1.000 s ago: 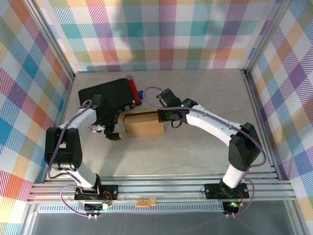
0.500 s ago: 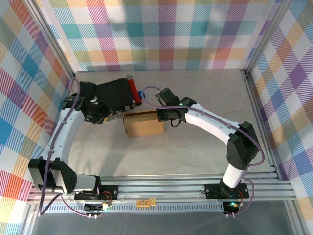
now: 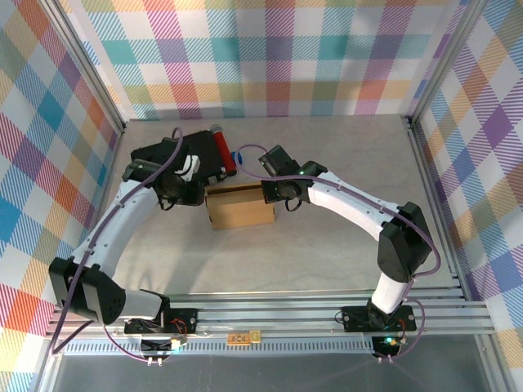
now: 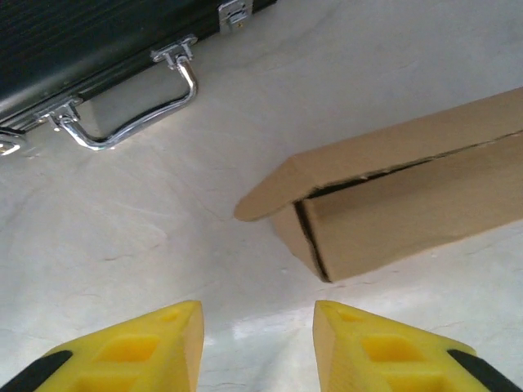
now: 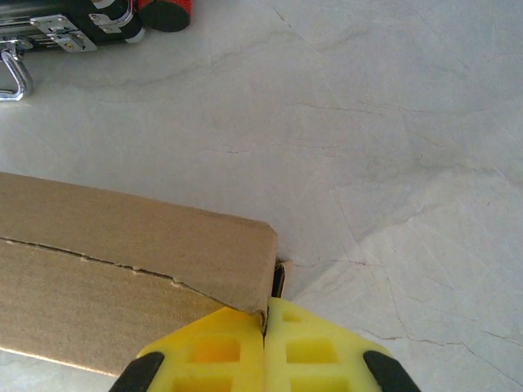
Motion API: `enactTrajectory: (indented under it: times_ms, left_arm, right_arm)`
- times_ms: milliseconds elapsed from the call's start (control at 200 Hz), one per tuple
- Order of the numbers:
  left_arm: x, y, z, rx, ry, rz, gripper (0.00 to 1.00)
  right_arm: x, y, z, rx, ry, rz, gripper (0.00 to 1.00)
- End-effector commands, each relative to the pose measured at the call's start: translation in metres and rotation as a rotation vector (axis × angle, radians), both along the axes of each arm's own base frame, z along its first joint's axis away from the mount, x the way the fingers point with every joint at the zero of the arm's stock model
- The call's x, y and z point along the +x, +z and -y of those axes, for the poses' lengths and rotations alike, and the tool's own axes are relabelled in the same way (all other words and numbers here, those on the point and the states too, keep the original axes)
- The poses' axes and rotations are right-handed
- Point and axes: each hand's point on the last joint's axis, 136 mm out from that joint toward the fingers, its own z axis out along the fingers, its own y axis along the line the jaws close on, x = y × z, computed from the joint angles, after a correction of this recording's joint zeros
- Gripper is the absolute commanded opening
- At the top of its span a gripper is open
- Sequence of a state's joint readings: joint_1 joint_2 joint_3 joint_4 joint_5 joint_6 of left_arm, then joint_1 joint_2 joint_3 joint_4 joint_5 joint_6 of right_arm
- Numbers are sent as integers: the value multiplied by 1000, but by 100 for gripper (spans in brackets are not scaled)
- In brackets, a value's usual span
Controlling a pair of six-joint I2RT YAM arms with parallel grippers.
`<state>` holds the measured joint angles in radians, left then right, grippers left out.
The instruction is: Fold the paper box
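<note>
Moved back toward the paper box's (image 3: 239, 208) gaping left flap (image 4: 270, 192) with left gripper (image 4: 257, 343) parted and empty, bracing the opposite corner with right gripper (image 5: 264, 343) clenched shut.

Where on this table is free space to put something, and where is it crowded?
Free: pale marbled tabletop between the plain brown cardboard box and the near table edge. Crowded: far left, around the black hard case.

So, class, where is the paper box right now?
In the top view the box lies near the middle of the table, just nearer the arms than the black case, with the right gripper at its right end.
</note>
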<state>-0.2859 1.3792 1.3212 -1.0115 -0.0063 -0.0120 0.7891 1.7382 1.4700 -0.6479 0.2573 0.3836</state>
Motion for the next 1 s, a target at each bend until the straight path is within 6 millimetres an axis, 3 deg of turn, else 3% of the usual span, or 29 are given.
enactTrajectory:
  times_ms: [0,335,575,810,995]
  left_arm:
    - [14,-4,-3,67,-61,18,40]
    - [35,-10,12,3,-70,42,34]
    - [35,-15,14,0,-67,23,28]
    - [37,-6,15,-22,-38,40,11]
    - [32,-8,15,-25,-2,-34,3]
  right_arm:
    - [-32,-43,11,-102,47,-181,0]
    - [-33,-44,11,-101,49,-187,0]
    - [-32,-42,11,-100,48,-184,0]
    - [-31,-43,11,-102,49,-184,0]
    - [-31,-43,10,-104,50,-187,0]
